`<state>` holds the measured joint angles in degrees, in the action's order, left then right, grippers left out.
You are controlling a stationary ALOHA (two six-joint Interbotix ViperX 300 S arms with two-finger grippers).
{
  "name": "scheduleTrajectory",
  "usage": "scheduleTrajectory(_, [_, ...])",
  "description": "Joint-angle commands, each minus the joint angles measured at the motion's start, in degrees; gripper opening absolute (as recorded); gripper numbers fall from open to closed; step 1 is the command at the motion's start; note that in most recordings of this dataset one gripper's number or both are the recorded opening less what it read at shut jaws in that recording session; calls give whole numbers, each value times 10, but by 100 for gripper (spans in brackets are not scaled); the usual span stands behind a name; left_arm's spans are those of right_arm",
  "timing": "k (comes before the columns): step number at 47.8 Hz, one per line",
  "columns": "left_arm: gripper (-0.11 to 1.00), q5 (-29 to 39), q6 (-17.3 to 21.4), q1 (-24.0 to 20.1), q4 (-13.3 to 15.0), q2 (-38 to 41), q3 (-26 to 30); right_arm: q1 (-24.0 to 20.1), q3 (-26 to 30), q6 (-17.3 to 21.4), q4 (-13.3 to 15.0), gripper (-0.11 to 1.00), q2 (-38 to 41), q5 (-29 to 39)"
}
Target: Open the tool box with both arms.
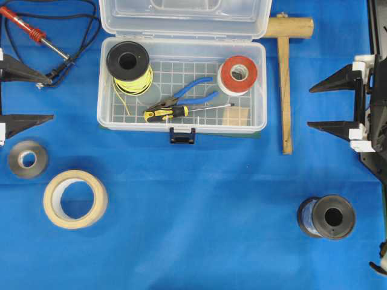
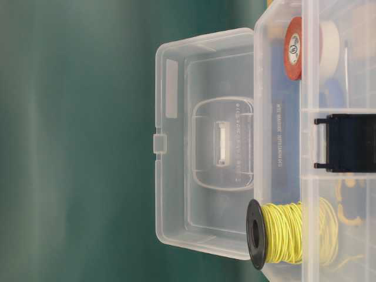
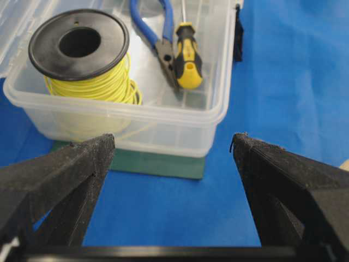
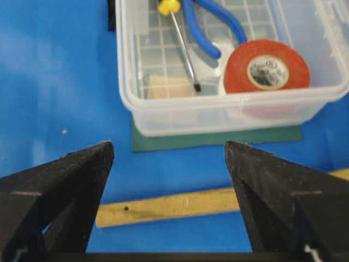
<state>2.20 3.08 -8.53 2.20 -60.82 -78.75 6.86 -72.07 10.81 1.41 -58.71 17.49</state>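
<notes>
The clear tool box [image 1: 261, 90] stands at the back middle of the blue mat. Its lid [image 1: 184, 18] is swung up and back, and its black latch [image 1: 182, 135] hangs at the front. Inside lie a yellow wire spool [image 1: 128, 63], red tape [image 1: 237, 74], blue pliers [image 1: 196, 90] and a screwdriver [image 1: 172, 112]. My left gripper [image 1: 52, 98] is open and empty, well left of the box; its wrist view shows the box's end wall [image 3: 163, 123] ahead of the gripper [image 3: 173, 139]. My right gripper [image 1: 309, 107] is open and empty to the right, seen facing the box's other end [image 4: 218, 117] in its wrist view [image 4: 168, 144].
A wooden mallet [image 1: 285, 84] lies between the box and my right gripper. A red-handled soldering iron [image 1: 30, 30] with its cable sits back left. A grey tape roll [image 1: 27, 159], a masking tape roll [image 1: 75, 198] and a dark spool [image 1: 326, 216] lie nearer the front.
</notes>
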Motion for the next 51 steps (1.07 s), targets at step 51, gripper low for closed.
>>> scheduleTrajectory(51, [89,-7,-3,15,2,-15,1,0,7,3,3,82,-6,-7])
